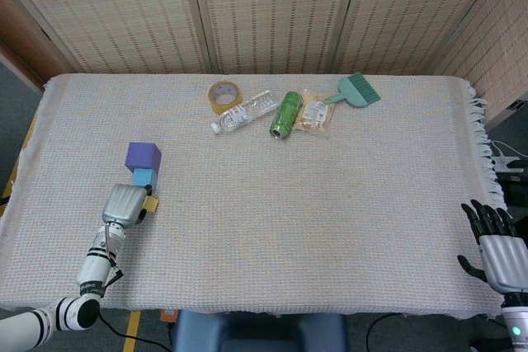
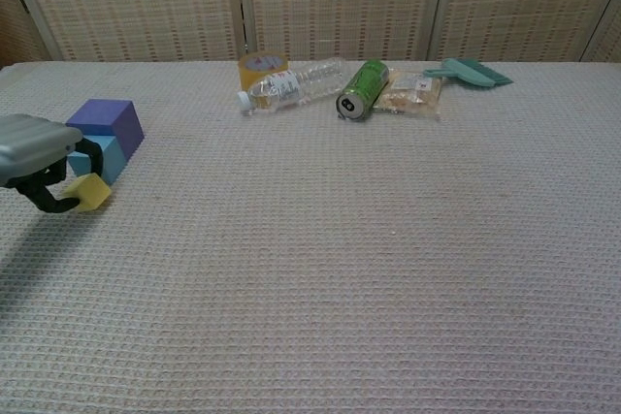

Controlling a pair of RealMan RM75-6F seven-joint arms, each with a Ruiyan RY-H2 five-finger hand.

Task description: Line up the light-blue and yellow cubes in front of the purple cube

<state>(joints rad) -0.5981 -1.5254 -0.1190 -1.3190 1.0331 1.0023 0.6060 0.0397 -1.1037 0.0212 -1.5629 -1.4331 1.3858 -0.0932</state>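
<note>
While pinched in left robot hand (image 2: pixel 39 157), yellow cube (image 2: pixel 89 192) hangs just in front of light-blue cube (image 2: pixel 105 154), low over surface (image 2: pixel 388 269); contact with cloth not discernible. Light-blue cube already snug against front face of purple cube (image 2: pixel 109 121), near left edge. Yellow cube small, looks like foam or light plastic: likely very light, somewhat soft, no fragility concern; held slightly skewed, so probably needs squaring before release. Best hold judged to be opposite flat faces, as now. Left robot hand curled, dark fingers (image 2: pixel 53 203) closed round cube, grey back plate (image 1: pixel 124 204) on top. Right robot hand (image 1: pixel 499 257) idle at far right edge, fingers spread, holding nothing. Beyond, along back: tape roll (image 1: pixel 223 96), clear bottle (image 1: pixel 244 111), green can (image 1: pixel 286 114), snack packet (image 1: pixel 314 112), teal brush (image 1: pixel 355 91)
</note>
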